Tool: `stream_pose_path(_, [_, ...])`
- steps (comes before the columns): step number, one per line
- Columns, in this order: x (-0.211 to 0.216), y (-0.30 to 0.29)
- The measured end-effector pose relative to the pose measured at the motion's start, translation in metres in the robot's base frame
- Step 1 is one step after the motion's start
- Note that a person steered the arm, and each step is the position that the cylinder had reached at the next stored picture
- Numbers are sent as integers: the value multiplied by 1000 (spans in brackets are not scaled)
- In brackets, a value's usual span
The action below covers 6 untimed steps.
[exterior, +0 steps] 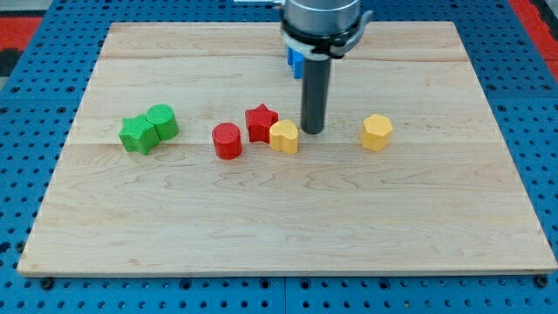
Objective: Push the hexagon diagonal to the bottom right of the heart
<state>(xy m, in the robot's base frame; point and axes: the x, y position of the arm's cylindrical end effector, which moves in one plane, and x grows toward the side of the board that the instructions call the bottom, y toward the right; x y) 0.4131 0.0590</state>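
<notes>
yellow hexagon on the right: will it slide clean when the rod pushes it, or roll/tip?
The yellow hexagon looks squat and flat-based, so it should slide rather than tip or roll. Its flat sides may make it spin if my tip, now well to its left beside the yellow heart, hits off-centre. The wooden board looks smooth, so little drag is likely.

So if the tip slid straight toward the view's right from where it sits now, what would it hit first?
Probably the yellow hexagon. My tip rests just right of the yellow heart, and the board between it and the hexagon looks bare. Depth is uncertain; it may only clip the hexagon's far edge.
</notes>
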Motion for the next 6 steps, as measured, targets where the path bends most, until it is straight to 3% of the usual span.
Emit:
stream_pose_path(1, [-6, 66])
stream_pose_path(3, [25, 124])
stream_pose_path(5, [77, 138])
stream_pose_path(6, [88, 108])
